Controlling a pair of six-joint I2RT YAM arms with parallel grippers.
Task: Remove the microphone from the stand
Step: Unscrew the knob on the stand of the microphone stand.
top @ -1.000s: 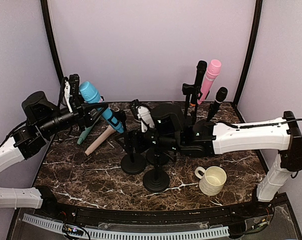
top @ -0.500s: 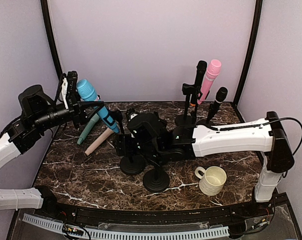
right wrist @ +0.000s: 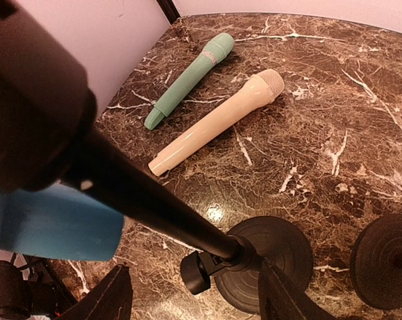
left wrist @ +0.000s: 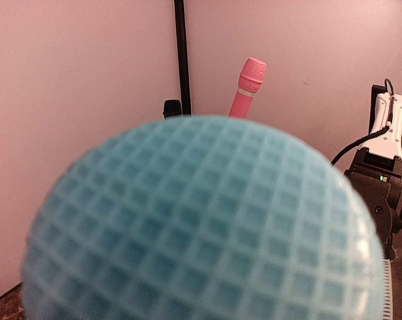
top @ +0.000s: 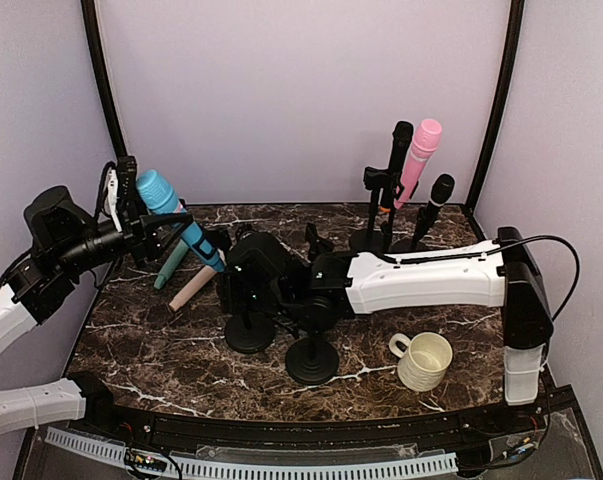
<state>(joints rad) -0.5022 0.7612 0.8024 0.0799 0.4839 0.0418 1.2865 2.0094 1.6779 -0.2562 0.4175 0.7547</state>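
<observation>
The blue microphone (top: 181, 225) slants in the air at the left, with my left gripper (top: 133, 212) shut on it just below its head. That mesh head (left wrist: 201, 227) fills the left wrist view and hides the fingers. The microphone's tail (right wrist: 47, 223) sits by the clip of a black stand (top: 249, 332); I cannot tell whether it is still seated. My right gripper (top: 243, 292) is open, partway up, around the stand's pole (right wrist: 154, 210). Its fingers (right wrist: 107, 300) stand apart on either side, well above the round base (right wrist: 271, 257).
A green microphone (right wrist: 187, 80) and a cream one (right wrist: 217, 120) lie on the marble behind the stand. A second stand base (top: 312, 360) and a cream mug (top: 424, 360) are near the front. Pink (top: 419, 155) and black microphones (top: 436, 200) stand at the back right.
My left gripper has carried the blue microphone leftward, and the stand's base has slid left with it. My right arm has reached further left and its jaws have narrowed around the pole.
</observation>
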